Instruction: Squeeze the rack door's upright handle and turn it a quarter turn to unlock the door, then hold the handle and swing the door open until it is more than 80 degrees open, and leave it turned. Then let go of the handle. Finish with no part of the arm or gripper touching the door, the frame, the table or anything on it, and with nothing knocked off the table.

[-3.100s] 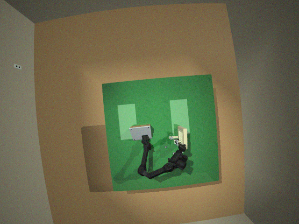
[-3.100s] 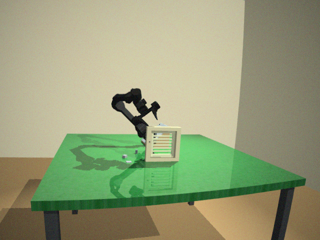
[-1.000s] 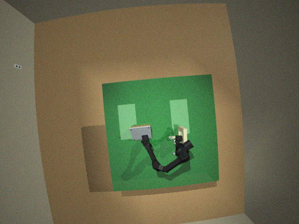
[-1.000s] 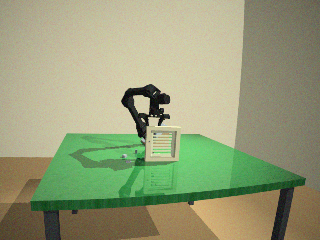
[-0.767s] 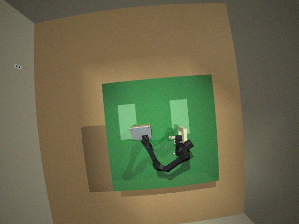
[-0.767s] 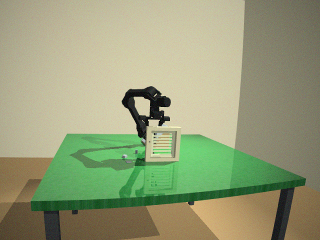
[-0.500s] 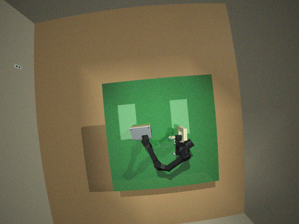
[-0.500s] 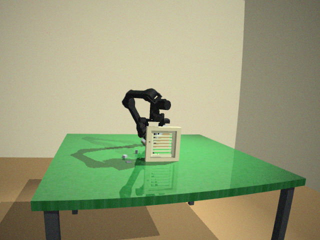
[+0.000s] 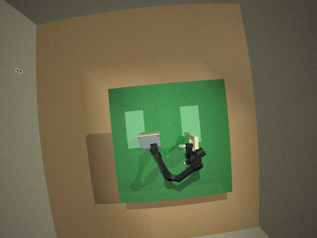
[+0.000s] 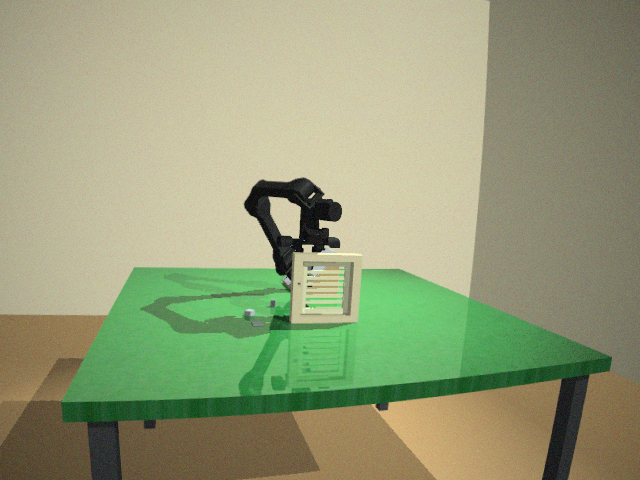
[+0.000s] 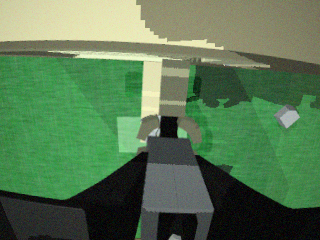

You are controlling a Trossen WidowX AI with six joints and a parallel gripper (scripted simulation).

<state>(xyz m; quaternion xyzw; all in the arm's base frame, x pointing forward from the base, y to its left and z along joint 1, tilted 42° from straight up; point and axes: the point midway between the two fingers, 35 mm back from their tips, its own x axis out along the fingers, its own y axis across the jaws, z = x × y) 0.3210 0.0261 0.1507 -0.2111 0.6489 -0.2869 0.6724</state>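
Observation:
The cream rack frame [image 9: 195,144] [image 10: 355,289] stands upright on the green table [image 9: 209,102] [image 10: 465,356]. Its slatted door [image 10: 325,311] looks flush in the frame, closed. A cream stem [image 11: 151,90] sticks out from the door side and bears the upright grey handle [image 9: 181,146] [image 11: 176,185]. The handle is hidden behind the frame in the exterior view. My gripper [image 11: 170,160] [image 10: 313,249] points down from above, one black finger on each side of the handle, and is shut on it. The finger contacts are partly hidden. How far the handle is turned is hard to tell.
A white cube [image 9: 184,163] [image 10: 249,312] [image 11: 287,116] and a small grey cylinder [image 9: 175,156] [image 10: 272,303] lie near the handle side. A flat grey piece [image 10: 257,324] lies near the frame's foot. The arm's base plate [image 9: 148,141] is left of the frame in the top view.

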